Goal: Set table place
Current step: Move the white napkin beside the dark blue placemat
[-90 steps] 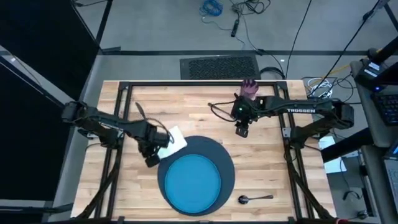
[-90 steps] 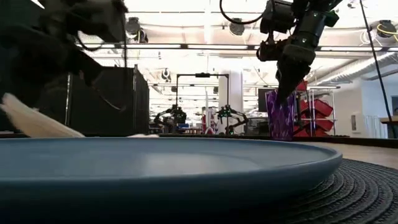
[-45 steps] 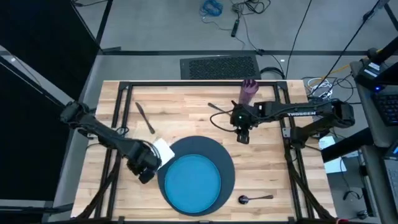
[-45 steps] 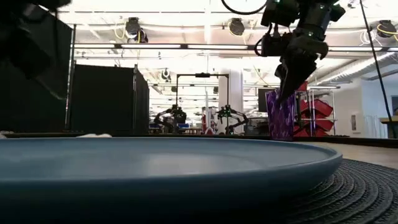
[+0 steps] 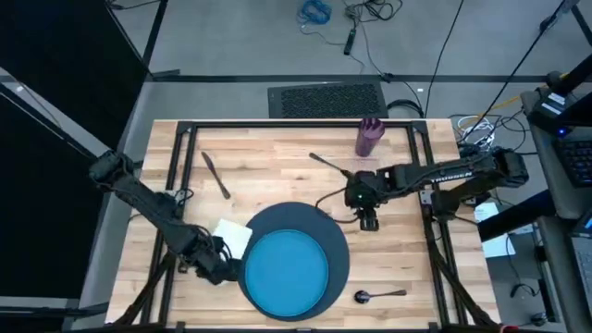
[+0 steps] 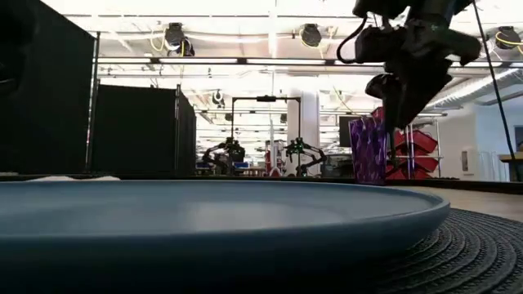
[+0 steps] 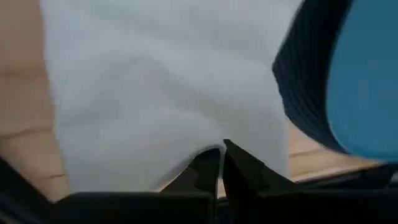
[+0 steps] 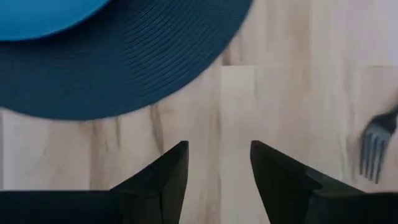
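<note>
The dark slate-blue charger (image 5: pixel 339 248) lies at the table's near middle with the bright blue plate (image 5: pixel 285 271) on it. The white napkin (image 5: pixel 233 236) lies flat on the wood at the charger's left edge; my left gripper (image 5: pixel 220 257) is shut on its near edge. My right gripper (image 5: pixel 368 222) hangs open above bare wood (image 8: pixel 217 112) just right of the charger, touching nothing. The knife (image 5: pixel 215 174) lies at the far left, the fork (image 5: pixel 329 165) at the far middle. The purple cup (image 5: pixel 369 136) stands near the far edge, and the spoon (image 5: pixel 379 295) lies at the near right. My left gripper pinches the napkin's near edge (image 7: pixel 205 142) between its two shut fingers (image 7: pixel 239 165), coming low from the table's near left. The cloth puckers up slightly at the fingertips. The rest of the napkin (image 7: pixel 161 81) lies spread on the table beside the charger (image 7: pixel 305 81); I cannot tell how many layers are held.
A black metal frame (image 5: pixel 277 125) runs along the table's edges. Bare wood lies between the fork (image 8: pixel 373 149) and the charger (image 8: pixel 124 68), and along the table's right side. In the low view the cup (image 6: pixel 369 151) stands behind the plate (image 6: pixel 204 212), with the right gripper (image 6: pixel 400 114) above it.
My left gripper has moved toward the table's near left, drawing the napkin off the charger's far-left rim; the napkin, raised at first, now lies flat beside the charger. My right gripper has moved from beside the cup toward the near edge, staying open.
</note>
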